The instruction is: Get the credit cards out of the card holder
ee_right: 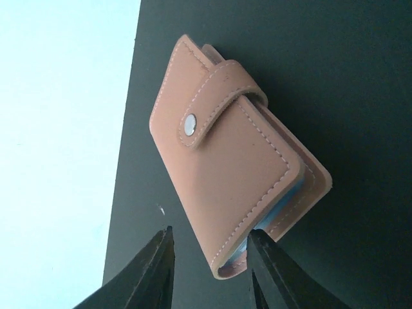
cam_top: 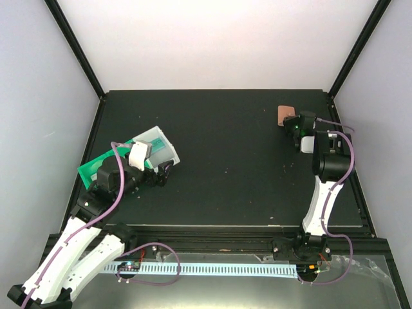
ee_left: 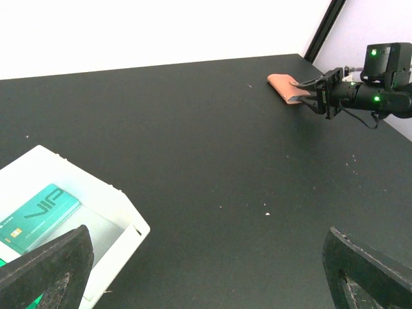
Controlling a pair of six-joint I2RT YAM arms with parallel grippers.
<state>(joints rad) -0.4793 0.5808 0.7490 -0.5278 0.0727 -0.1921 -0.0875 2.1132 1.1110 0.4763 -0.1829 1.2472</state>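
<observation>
The salmon-brown card holder point(cam_top: 284, 115) point(ee_left: 288, 87) point(ee_right: 232, 174) lies snapped shut at the table's far right, near the back edge. Blue edges of credit cards point(ee_right: 285, 214) peek from its open side. My right gripper point(cam_top: 293, 122) point(ee_left: 311, 94) point(ee_right: 211, 232) is closing astride its near corner. Its right finger is at the holder's edge, and a gap shows beside the left finger. My left gripper point(cam_top: 159, 175) point(ee_left: 206, 264) is wide open over bare table, holding nothing. A teal card point(ee_left: 38, 215) lies in the tray beside it.
The green-and-white compartment tray point(cam_top: 90, 168) point(ee_left: 119, 209) sits at the left, under the left wrist. Black frame posts rise at the table's back corners point(cam_top: 335, 90). The table's back edge runs just behind the card holder point(ee_right: 129, 129).
</observation>
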